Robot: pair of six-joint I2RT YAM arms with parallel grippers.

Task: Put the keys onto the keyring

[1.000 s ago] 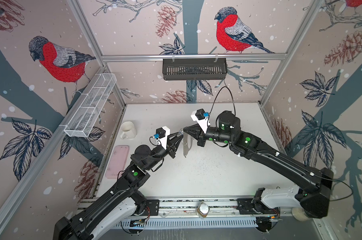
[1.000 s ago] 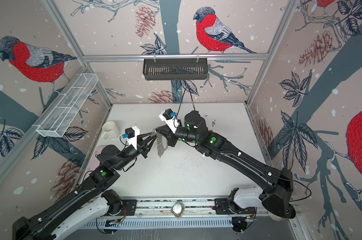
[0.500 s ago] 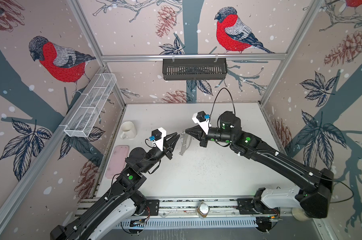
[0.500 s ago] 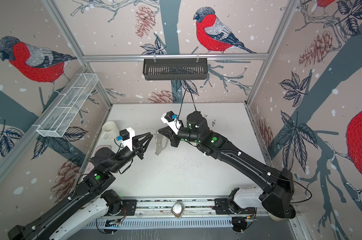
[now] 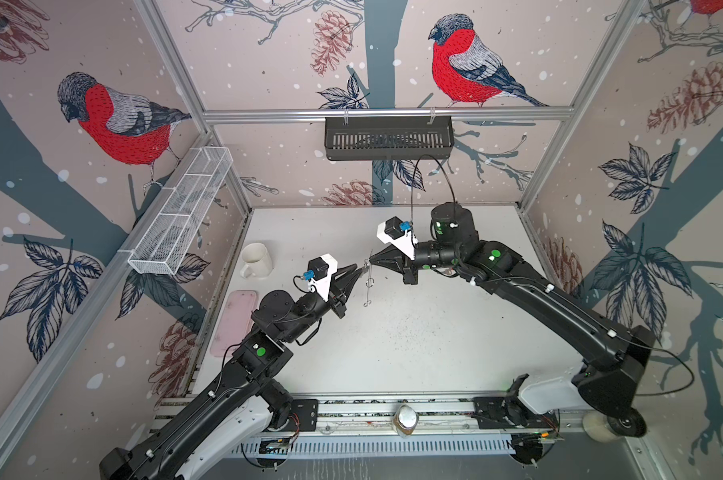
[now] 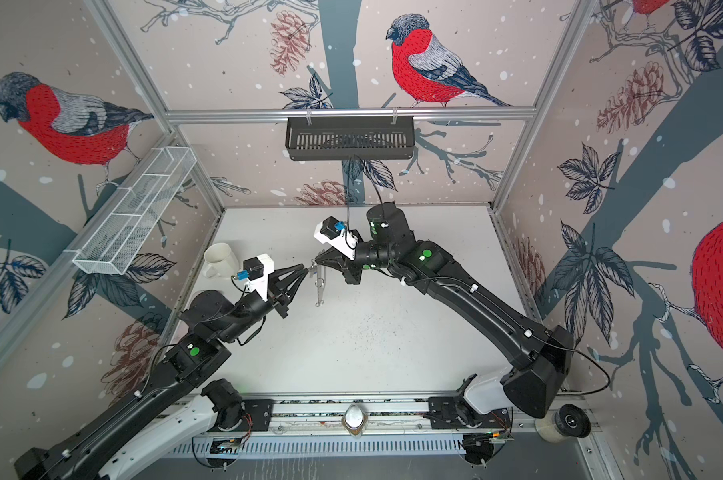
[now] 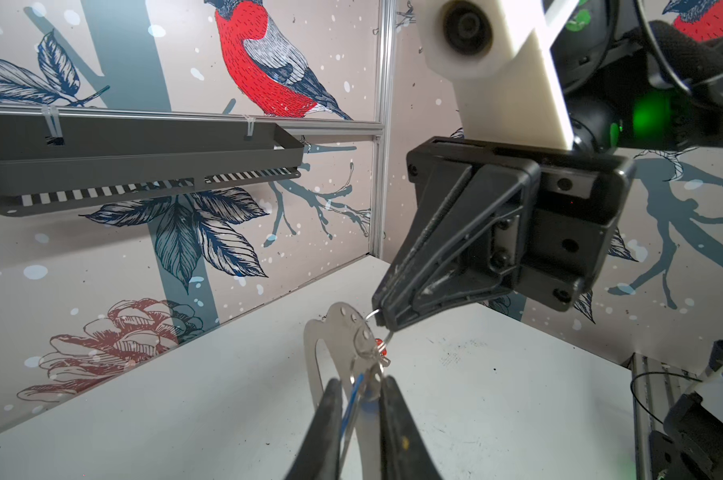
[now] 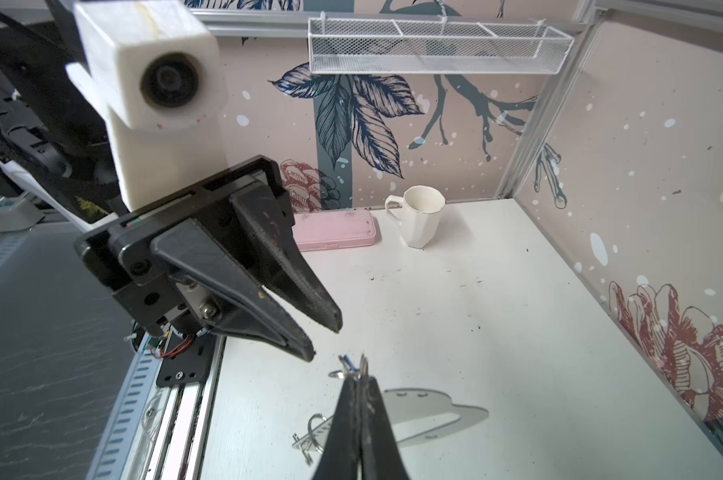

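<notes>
The keyring is a flat grey plate with a long slot. It hangs edge-on over the middle of the table between the two arms, also seen as the keyring and the keyring. My right gripper is shut on a silver loop at its upper end. The keys dangle at that loop, with a red speck and a blue tag beside them. They poke past the right gripper as the keys. My left gripper points at them with its jaws slightly apart and nothing between the fingertips.
A white mug and a pink case sit along the left wall. A black slotted shelf hangs on the back wall and a white wire basket on the left wall. A small jar stands on the front rail.
The keyring has turned from face-on to edge-on in the right gripper. The left gripper's jaws have narrowed, and the left arm has shifted slightly left.
</notes>
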